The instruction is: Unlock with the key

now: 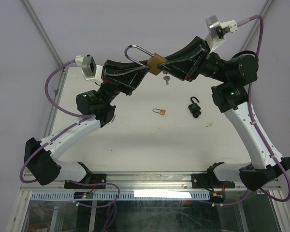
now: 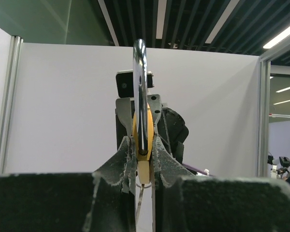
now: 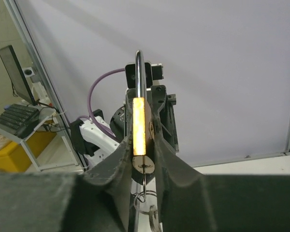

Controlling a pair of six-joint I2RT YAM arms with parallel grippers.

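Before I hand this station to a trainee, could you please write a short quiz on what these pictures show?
1. True or false: the large brass padlock rests on the table.
2. What hangs beneath the large brass padlock? A) keys on a ring B) a chain C) nothing
3. How many smaller padlocks lie on the table?

Key
1. False: the left fingers clamp it and hold it in the air between the two arms.
2. A.
3. Two: a small brass padlock and a black padlock.
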